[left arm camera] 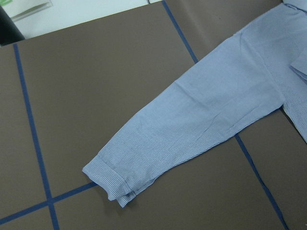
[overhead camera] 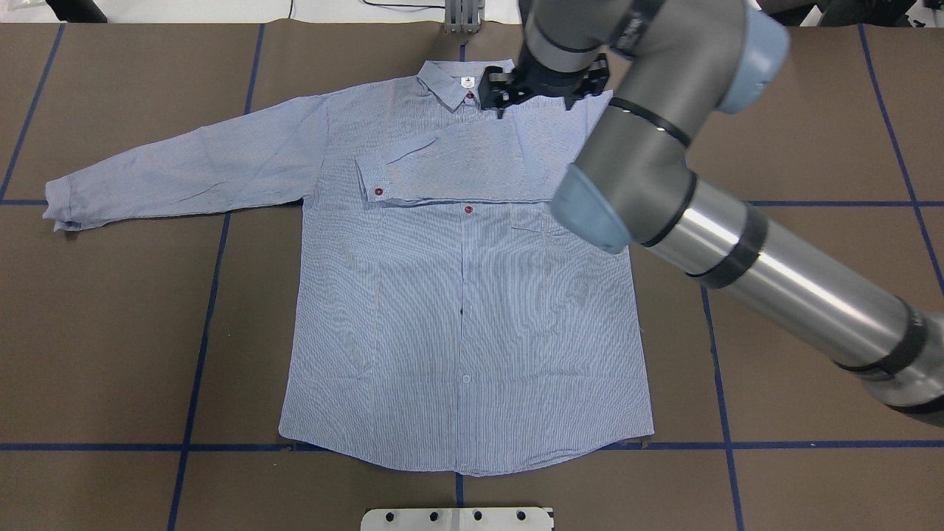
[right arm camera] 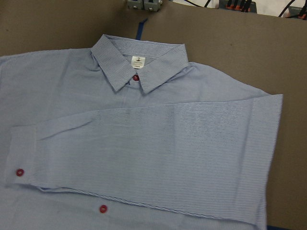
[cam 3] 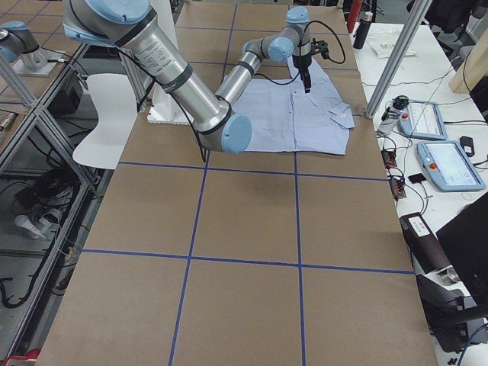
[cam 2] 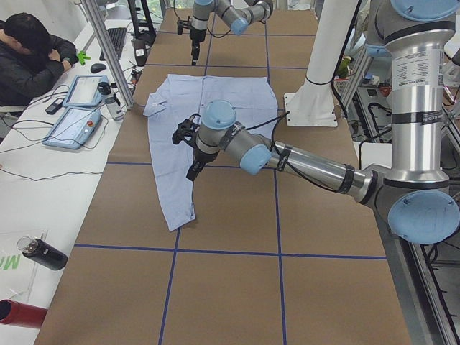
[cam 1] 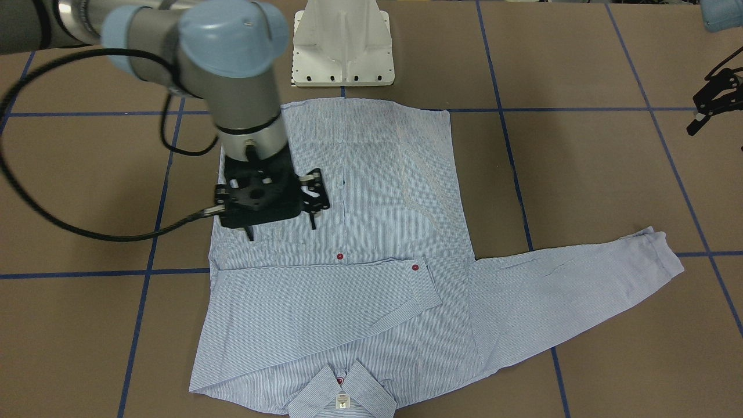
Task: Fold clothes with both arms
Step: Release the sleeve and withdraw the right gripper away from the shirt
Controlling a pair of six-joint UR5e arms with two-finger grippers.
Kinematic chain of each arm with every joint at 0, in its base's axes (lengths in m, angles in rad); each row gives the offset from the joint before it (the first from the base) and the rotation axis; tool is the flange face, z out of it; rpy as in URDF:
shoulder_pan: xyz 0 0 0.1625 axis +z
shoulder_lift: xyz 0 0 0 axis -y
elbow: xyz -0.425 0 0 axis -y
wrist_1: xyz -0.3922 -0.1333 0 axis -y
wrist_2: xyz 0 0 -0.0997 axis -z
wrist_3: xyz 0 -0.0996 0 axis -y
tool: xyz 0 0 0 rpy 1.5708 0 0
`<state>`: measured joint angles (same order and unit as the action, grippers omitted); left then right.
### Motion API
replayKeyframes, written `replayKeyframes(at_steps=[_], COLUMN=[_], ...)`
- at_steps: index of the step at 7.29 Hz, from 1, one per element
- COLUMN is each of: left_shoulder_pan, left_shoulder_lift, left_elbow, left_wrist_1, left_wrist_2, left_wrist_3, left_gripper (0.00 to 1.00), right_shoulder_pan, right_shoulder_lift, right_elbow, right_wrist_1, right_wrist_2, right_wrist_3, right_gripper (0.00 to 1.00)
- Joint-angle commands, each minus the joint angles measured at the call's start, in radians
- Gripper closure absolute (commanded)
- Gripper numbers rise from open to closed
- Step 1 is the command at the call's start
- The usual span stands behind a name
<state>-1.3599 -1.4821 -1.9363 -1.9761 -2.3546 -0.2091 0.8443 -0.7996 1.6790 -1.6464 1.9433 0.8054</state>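
The striped shirt (overhead camera: 464, 310) lies flat and buttoned, front up, on the brown table (overhead camera: 110, 332), which is crossed by blue tape lines (overhead camera: 198, 354). Its collar (right arm camera: 139, 62) points away from my base. One sleeve (overhead camera: 457, 166) is folded across the chest, and its cuff (overhead camera: 372, 181) with a red button rests on the front panel. The other sleeve (overhead camera: 184, 166) stretches out flat towards my left side.

My right gripper (cam 1: 281, 231) hangs over the shirt's chest beside the placket, fingers pointing down. Its jaws are spread apart and hold nothing. My left gripper (cam 1: 711, 101) sits off to the side above bare table, clear of the cloth. Its jaws stand open.
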Motion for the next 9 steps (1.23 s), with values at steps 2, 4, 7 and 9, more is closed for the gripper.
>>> replayKeyframes(at_steps=[2,4,7,9], left_shoulder_pan=[0.015,0.06,0.118,0.217], left_shoulder_lift=[-0.01,-0.043,-0.119,-0.132], left_elbow=[0.207,0.333,0.532,0.618], left_wrist_1=[-0.267,-0.41,-0.536,-0.678], left_wrist_2=[0.104,0.113,0.199,0.254], left_wrist_3=[-0.129,-0.267,-0.28,-0.411], left_gripper=[0.0,0.0,0.0,0.0], right_shoulder_pan=[0.188,0.316,0.418,0.418], right_shoulder_lift=[-0.413,-0.614,-0.731,-0.733], right_elbow=[0.282,0.335,0.335,0.334], right_wrist_1=[-0.004,0.011,0.013,0.013], right_wrist_2=[0.104,0.191,0.281,0.281], right_wrist_3=[-0.39,-0.606,-0.772,-0.772], right_gripper=[0.0,0.0,0.0,0.0])
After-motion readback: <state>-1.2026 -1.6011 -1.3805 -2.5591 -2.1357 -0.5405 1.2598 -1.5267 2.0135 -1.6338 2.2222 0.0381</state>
